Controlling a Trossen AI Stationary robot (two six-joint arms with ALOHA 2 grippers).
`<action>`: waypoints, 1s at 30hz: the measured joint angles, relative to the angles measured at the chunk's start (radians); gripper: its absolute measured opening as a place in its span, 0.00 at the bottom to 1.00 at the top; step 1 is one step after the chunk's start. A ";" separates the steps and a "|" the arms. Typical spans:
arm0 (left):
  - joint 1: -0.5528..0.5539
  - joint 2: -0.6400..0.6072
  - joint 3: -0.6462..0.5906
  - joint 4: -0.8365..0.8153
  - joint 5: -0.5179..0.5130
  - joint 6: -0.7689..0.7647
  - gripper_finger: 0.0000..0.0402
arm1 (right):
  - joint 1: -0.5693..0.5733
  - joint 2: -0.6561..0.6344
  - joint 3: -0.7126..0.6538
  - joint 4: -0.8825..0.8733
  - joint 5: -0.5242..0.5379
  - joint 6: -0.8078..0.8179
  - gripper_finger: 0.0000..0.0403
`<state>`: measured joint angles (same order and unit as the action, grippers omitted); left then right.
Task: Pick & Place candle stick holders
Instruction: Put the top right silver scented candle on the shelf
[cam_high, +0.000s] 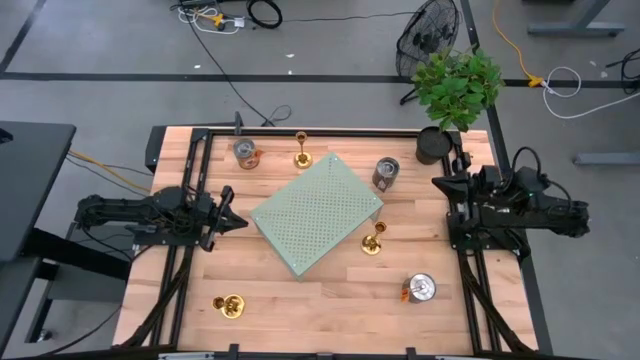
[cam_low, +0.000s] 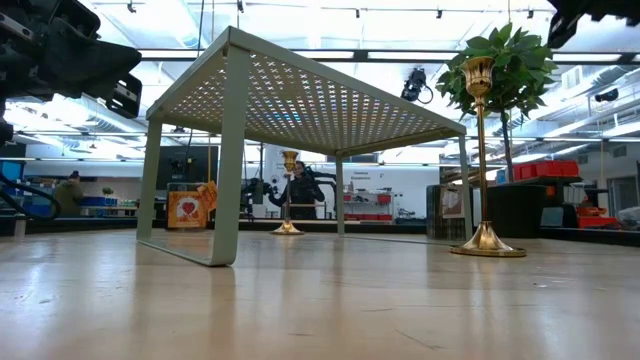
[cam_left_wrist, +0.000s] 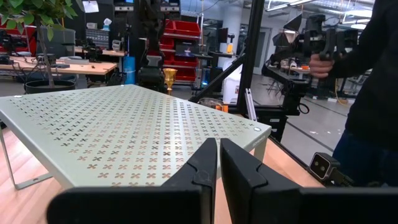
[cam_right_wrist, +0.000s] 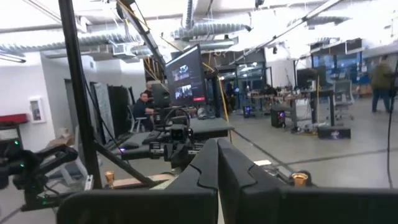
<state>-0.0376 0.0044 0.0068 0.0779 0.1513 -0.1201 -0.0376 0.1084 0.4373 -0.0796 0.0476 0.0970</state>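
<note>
Three brass candle holders are standing untouched on the counter (cam_high: 330, 300): one (cam_high: 301, 150) beyond the green rack (cam_high: 316, 214), one (cam_high: 373, 240) beside it, one (cam_high: 231, 306) near the front. I am holding my left tool (cam_high: 236, 222) and right tool (cam_high: 438, 182) pinched together, empty; next I am judging I must open one and reach.

Candle stick holder (cam_right_wrist: 300, 180) base and person (cam_left_wrist: 367, 93) upper body, both cut off.
</note>
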 joint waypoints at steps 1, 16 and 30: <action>0.000 0.000 0.000 0.000 0.000 0.000 0.06 | 0.000 0.015 0.021 -0.011 0.000 0.014 0.00; 0.000 0.000 0.000 0.000 0.000 0.000 0.06 | 0.000 0.261 0.316 -0.148 -0.021 0.053 0.00; 0.000 0.000 0.000 0.000 0.000 0.000 0.06 | 0.000 0.415 0.492 -0.170 -0.074 0.104 0.00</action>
<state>-0.0376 0.0047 0.0067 0.0777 0.1513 -0.1200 -0.0372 0.5238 0.9294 -0.2500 -0.0268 0.2007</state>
